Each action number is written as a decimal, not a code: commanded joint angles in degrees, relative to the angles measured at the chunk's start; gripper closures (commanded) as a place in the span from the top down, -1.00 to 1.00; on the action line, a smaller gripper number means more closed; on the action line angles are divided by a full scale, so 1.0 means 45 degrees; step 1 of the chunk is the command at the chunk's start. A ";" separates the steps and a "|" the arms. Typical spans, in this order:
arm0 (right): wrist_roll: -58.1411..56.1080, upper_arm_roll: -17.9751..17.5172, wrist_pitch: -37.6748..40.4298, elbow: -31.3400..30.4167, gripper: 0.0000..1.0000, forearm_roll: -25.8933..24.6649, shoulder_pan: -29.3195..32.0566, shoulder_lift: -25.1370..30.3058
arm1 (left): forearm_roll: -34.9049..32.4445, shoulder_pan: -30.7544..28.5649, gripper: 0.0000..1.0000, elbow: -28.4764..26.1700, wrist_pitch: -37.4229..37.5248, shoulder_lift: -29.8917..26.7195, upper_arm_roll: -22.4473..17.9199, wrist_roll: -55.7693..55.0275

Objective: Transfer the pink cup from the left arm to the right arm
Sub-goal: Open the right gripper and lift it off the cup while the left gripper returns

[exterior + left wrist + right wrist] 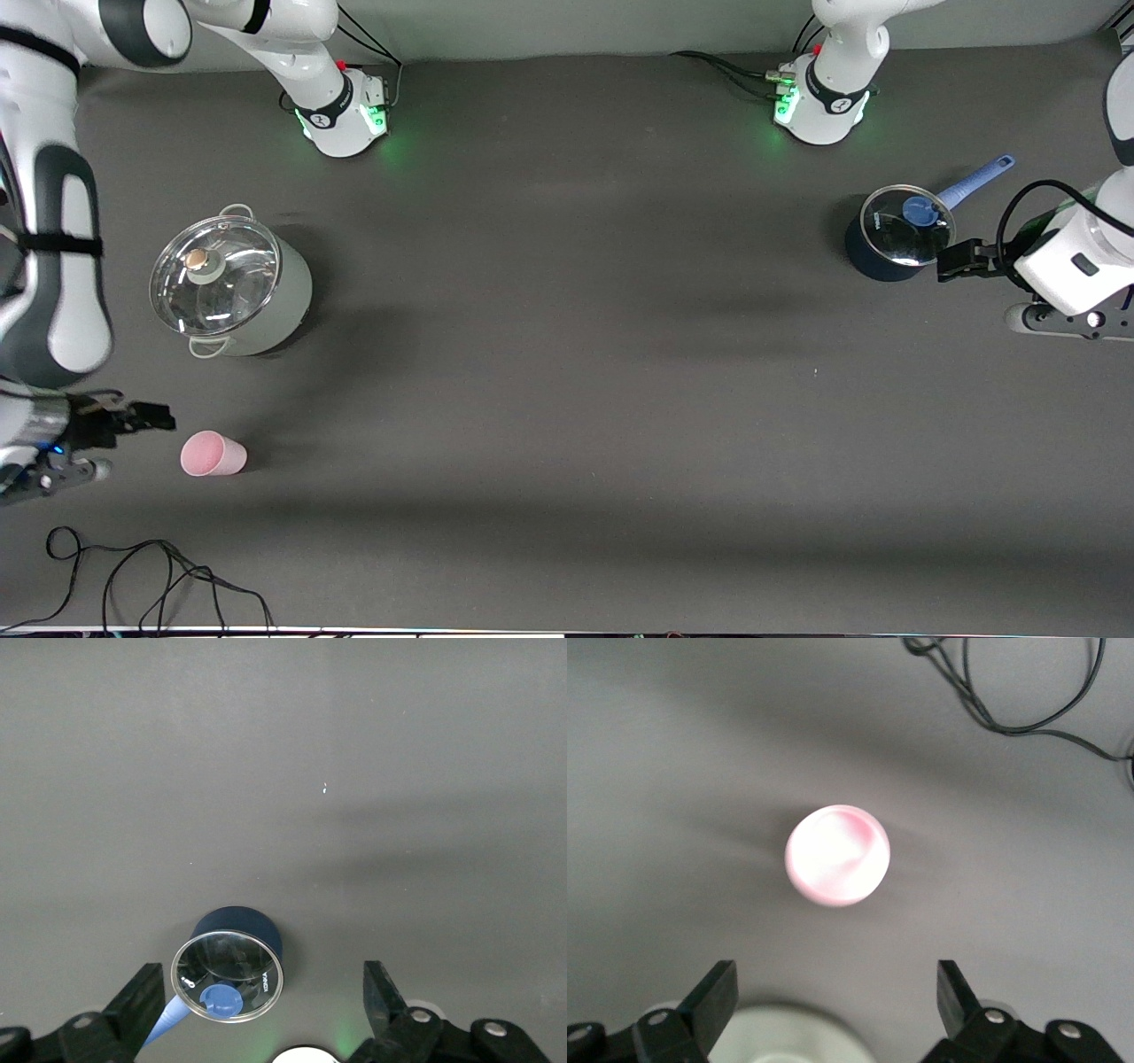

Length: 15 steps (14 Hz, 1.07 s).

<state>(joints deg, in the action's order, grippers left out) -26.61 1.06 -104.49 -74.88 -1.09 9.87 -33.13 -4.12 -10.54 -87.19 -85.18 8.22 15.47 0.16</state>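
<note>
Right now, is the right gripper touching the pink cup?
Apart. The right wrist view shows the right gripper open, with bare table between its fingertips and the pink cup.

pink cup (213, 454) pale pink | saucepan (895, 235) navy, blue knob | pot (232, 292) grey-green | table (567, 354) dark grey

counter (567, 354): dark grey mat under both my arms
pink cup (213, 454): stands on it, at 6 o'clock from the grey lidded pot (230, 283)
blue saucepan (899, 232): toward my left arm's end
black cable (151, 576): loose, at the cup's 7 o'clock
</note>
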 commanded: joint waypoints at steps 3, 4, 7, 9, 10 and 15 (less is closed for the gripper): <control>0.0948 0.0115 0.2182 -0.0760 0.99 -0.0285 -0.0785 0.2417 | 0.0094 0.2400 1.00 -0.1263 -0.1165 -0.1160 -0.2518 0.0276; 0.1435 0.0096 0.2165 -0.1245 0.99 -0.0285 -0.0864 0.2924 | 0.0094 0.2401 1.00 -0.1965 -0.1788 -0.1589 -0.2519 0.0295; 0.2199 0.0096 0.2029 -0.2535 1.00 -0.0285 -0.1138 0.4409 | 0.0094 0.2440 1.00 -0.3124 -0.2829 -0.2257 -0.2519 0.0295; 0.3425 0.0096 0.1407 -0.3568 1.00 -0.0285 -0.1371 0.5385 | 0.0114 0.2420 1.00 -0.2581 -0.2636 -0.1695 -0.2500 0.0315; 0.4148 0.0096 0.0997 -0.4212 0.99 -0.0304 -0.1469 0.5893 | 0.0114 0.2382 1.00 -0.2442 -0.2557 -0.1536 -0.2499 0.0315; 0.6905 0.0096 0.0700 -0.5195 0.99 -0.0266 -0.1685 0.7108 | 0.0133 0.2381 1.00 -0.2441 -0.2576 -0.1495 -0.2480 0.0315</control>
<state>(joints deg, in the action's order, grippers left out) -0.75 1.10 -99.71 -95.22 -1.19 2.89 -3.88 -3.99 -0.83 -97.95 -96.31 1.89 5.30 0.87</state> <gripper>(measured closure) 0.000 0.000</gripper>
